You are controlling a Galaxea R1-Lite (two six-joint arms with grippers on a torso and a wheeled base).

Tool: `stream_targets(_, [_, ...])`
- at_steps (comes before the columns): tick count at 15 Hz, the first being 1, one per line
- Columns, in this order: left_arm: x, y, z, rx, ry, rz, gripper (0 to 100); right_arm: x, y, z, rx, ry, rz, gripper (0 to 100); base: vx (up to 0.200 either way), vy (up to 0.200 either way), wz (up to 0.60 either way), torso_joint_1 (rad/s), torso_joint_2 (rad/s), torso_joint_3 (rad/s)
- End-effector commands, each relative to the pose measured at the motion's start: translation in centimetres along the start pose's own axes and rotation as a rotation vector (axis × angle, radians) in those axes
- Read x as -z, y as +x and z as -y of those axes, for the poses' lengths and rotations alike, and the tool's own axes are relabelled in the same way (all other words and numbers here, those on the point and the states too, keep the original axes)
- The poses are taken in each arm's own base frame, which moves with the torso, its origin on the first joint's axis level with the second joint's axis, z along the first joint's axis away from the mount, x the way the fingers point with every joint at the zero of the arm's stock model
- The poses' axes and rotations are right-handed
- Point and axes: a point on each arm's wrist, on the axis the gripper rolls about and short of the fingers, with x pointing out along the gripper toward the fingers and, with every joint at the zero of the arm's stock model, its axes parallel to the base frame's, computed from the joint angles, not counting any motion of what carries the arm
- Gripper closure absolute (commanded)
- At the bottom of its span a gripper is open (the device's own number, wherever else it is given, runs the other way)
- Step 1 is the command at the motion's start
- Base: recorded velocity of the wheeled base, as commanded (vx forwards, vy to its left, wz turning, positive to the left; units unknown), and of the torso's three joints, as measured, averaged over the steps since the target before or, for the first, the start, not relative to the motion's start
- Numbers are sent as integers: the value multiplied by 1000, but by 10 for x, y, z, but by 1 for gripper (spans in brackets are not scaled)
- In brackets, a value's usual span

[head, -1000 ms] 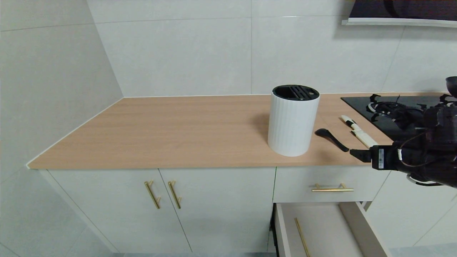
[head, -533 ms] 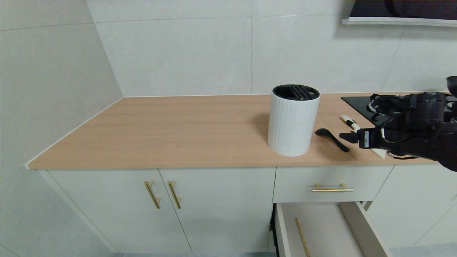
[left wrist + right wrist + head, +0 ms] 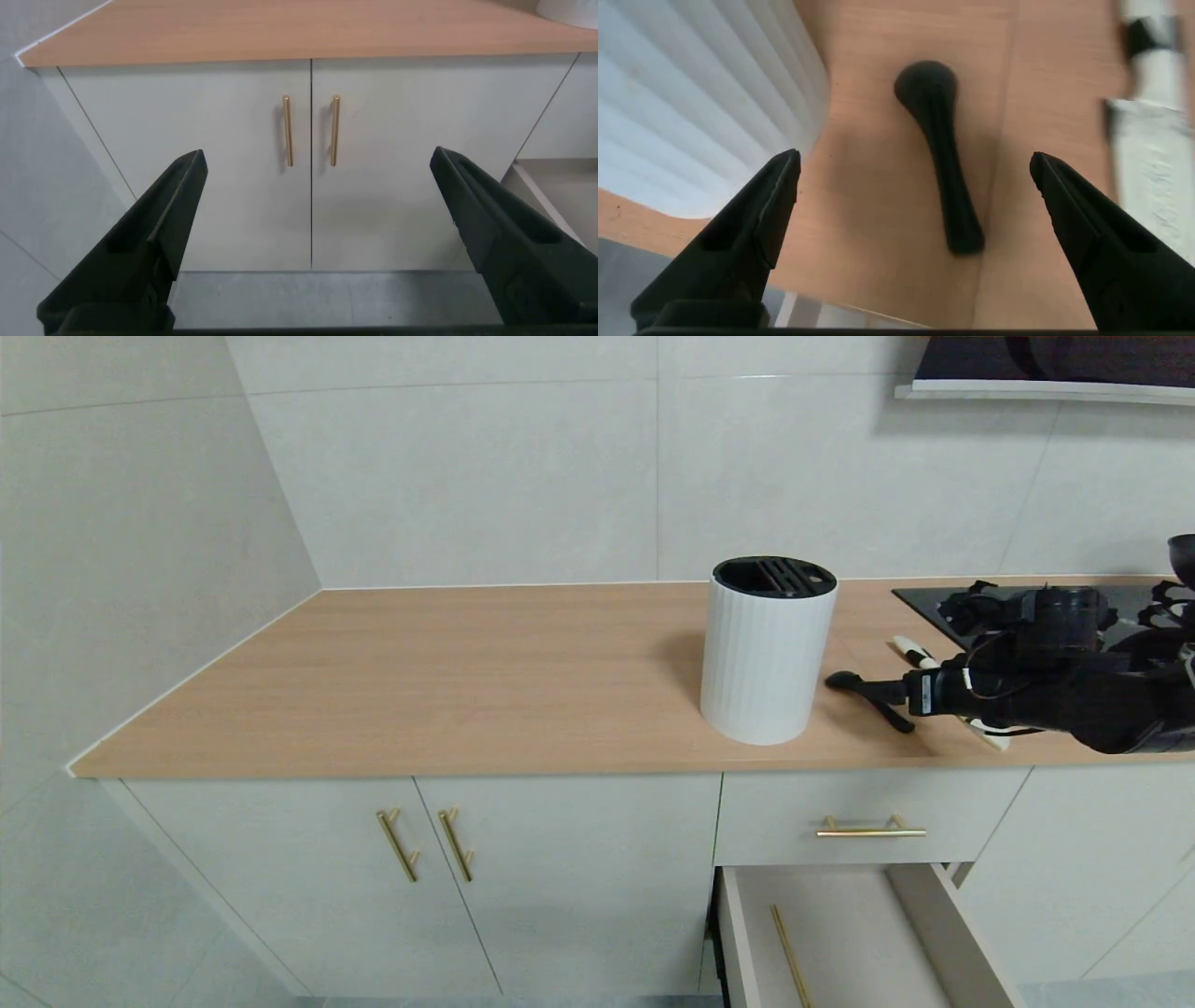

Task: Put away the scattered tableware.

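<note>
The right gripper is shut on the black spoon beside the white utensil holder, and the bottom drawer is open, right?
Not quite: the right gripper is open, jaws spread wide over the black spoon, which lies free on the counter; the right wrist view shows it. The spoon is beside the white utensil holder, and the bottom drawer is open.

One white ribbed holder [image 3: 766, 653] stands right of centre. One black spoon [image 3: 938, 154] and one knife [image 3: 910, 651] lie at the right. One hob [image 3: 924, 602] sits at the right edge. Lower down I count two cupboard doors [image 3: 373, 887], two drawers [image 3: 840, 933], one of them open, three gold handles [image 3: 870, 830], and one gold strip [image 3: 789, 952] in the open drawer.
</note>
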Motion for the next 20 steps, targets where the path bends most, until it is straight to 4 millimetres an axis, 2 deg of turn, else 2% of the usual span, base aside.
stream_targets(1, [0, 0, 0, -1, 0, -1, 0, 13, 11, 3, -11, -33, -38, 0, 0, 0, 0, 0, 0, 0])
stream_targets(4, [0, 0, 0, -1, 0, -1, 0, 29, 24, 5, -18, -53, -80, 0, 0, 0, 0, 0, 0, 0])
stream_targets(17, [0, 0, 0, -1, 0, -1, 0, 36, 39, 9, 53, -72, -32, 0, 0, 0, 0, 0, 0, 0])
stream_targets(18, [0, 0, 0, -1, 0, -1, 0, 36, 38, 9, 54, -71, -33, 100, 0, 0, 0, 0, 0, 0])
stream_targets(20, [0, 0, 0, -1, 0, -1, 0, 36, 39, 9, 54, -71, -33, 100, 0, 0, 0, 0, 0, 0])
